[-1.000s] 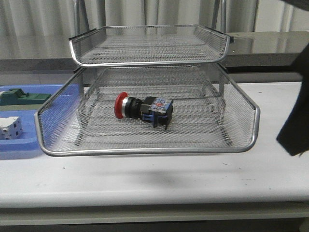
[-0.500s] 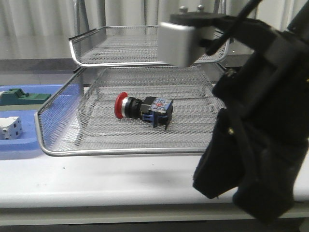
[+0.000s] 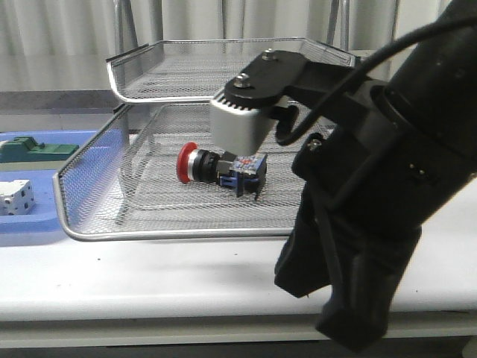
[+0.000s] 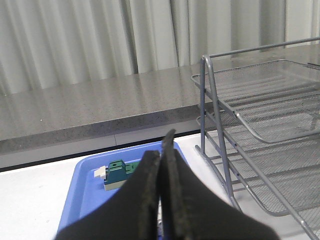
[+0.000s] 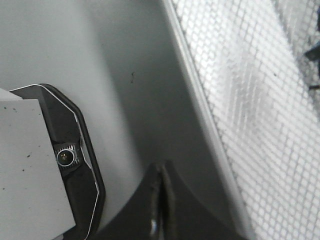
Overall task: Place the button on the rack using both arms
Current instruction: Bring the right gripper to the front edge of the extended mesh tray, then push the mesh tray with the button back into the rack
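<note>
Button (image 3: 220, 165): red mushroom head, black cylindrical body, blue rear block. Lies on its side in the lower tray of the silver wire-mesh rack (image 3: 223, 233). Judged light, rigid, prone to rolling; best gripped across the black barrel. Left tool (image 4: 160, 197) and right tool (image 5: 161, 200): pressed together, empty.
</note>
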`<state>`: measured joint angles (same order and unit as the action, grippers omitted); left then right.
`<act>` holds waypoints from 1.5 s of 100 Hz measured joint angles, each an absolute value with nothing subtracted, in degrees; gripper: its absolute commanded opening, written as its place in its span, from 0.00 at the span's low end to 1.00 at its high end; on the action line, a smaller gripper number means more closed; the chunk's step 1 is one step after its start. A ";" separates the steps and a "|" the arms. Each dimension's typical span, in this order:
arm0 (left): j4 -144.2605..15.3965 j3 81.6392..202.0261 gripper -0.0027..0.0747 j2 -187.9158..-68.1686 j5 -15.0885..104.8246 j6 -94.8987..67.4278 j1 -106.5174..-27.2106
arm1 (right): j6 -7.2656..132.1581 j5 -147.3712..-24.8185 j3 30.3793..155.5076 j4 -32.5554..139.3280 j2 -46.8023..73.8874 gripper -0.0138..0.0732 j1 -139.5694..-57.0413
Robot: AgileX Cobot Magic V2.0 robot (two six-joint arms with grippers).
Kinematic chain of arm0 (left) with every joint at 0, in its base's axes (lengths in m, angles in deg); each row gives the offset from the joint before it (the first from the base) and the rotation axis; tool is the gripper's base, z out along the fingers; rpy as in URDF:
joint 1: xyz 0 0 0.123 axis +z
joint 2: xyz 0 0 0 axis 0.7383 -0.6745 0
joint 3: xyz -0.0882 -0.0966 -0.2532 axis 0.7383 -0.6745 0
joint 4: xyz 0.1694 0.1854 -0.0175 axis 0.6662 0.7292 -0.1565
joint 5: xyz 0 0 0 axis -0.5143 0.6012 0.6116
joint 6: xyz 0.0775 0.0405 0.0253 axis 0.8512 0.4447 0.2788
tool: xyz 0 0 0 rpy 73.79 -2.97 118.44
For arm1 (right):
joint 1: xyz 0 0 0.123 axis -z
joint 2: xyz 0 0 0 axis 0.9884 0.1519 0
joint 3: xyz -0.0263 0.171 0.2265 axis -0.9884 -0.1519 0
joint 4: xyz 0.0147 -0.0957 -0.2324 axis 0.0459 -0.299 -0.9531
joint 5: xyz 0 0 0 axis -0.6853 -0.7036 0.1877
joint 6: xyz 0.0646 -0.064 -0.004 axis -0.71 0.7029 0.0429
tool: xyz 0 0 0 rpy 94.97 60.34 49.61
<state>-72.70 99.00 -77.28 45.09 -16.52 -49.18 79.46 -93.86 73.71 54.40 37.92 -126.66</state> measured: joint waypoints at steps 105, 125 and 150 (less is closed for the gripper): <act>-72.70 99.00 0.01 -77.28 45.09 -16.52 -49.18 | 79.53 -82.46 75.94 52.78 43.64 0.08 -120.35; -72.70 99.00 0.01 -77.28 45.09 -16.52 -49.18 | 79.68 -83.57 81.83 51.43 48.06 0.08 -116.37; -72.70 99.00 0.01 -77.28 45.09 -16.52 -49.18 | 79.68 -81.66 88.65 51.08 51.67 0.08 -113.05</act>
<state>-72.70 99.00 -77.28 45.09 -16.52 -49.18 79.68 -81.66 88.65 51.08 51.67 -113.05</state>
